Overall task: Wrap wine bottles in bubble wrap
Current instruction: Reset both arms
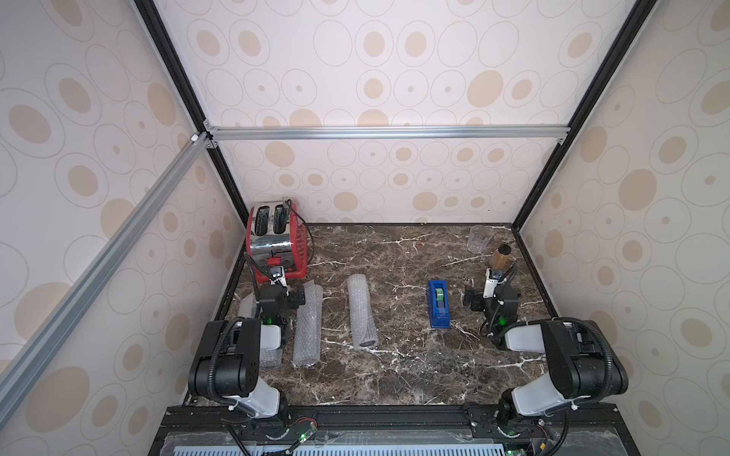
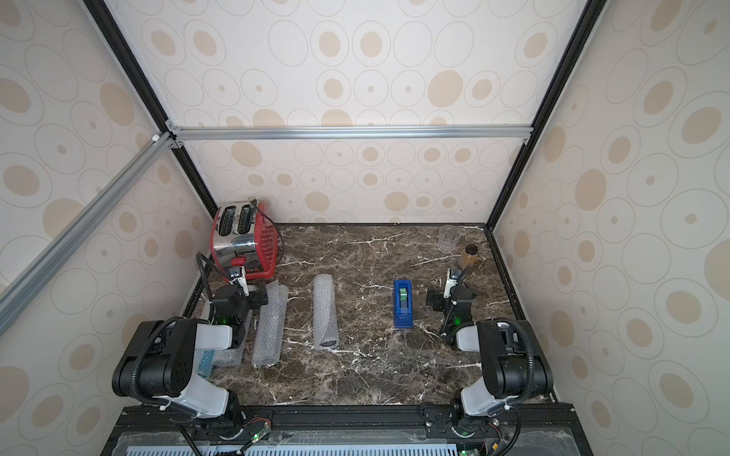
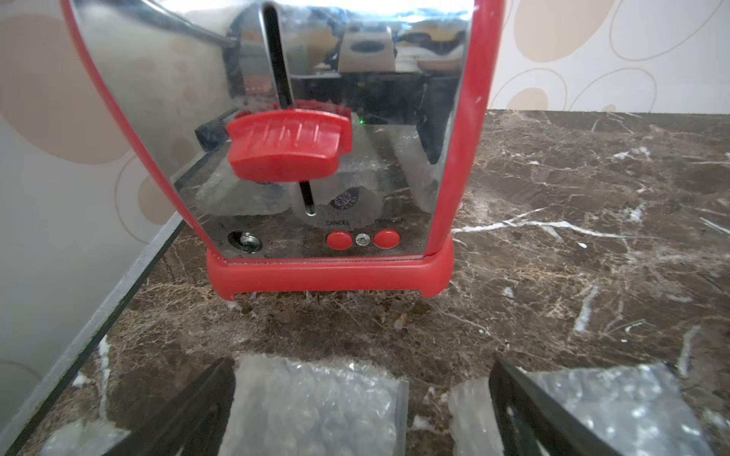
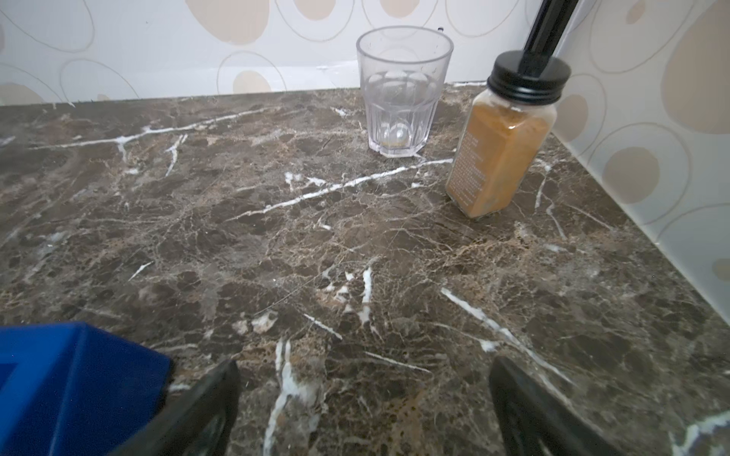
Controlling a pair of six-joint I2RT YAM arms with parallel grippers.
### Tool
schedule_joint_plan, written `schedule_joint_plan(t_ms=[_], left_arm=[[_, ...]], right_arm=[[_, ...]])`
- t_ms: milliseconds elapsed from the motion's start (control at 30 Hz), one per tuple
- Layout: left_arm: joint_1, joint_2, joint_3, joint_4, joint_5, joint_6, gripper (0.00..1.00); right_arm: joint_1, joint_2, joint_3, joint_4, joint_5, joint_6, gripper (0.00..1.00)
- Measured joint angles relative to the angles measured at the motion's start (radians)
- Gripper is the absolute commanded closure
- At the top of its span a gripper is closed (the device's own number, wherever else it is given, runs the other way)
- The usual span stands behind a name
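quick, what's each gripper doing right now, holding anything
left gripper: open, holding nothing, a bubble wrap roll lies below it
right gripper: open, holding nothing

Enclosure from above. 3 walls, the back wall (image 1: 395, 79), left wall (image 1: 79, 158) and right wall (image 1: 651, 197), carry pale paper printed with beige ovals in thin grey rings. Black posts rise from the bench's far left corner (image 1: 227, 177) and far right corner (image 1: 543, 177). 1 silver rail (image 1: 387, 132) crosses the back wall; another rail (image 1: 98, 270) runs along the left wall. The bench (image 1: 395, 375) is dark brown marble with white veins. Light soft, even.
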Motion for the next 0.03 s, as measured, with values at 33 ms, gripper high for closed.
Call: schedule_joint_plan(t_ms=[33], left_arm=[[0.0, 0.0, 0.0, 0.0, -0.001, 0.0, 0.01]], right_arm=[[0.0, -0.017, -0.035, 0.035, 0.003, 0.001, 0.01]])
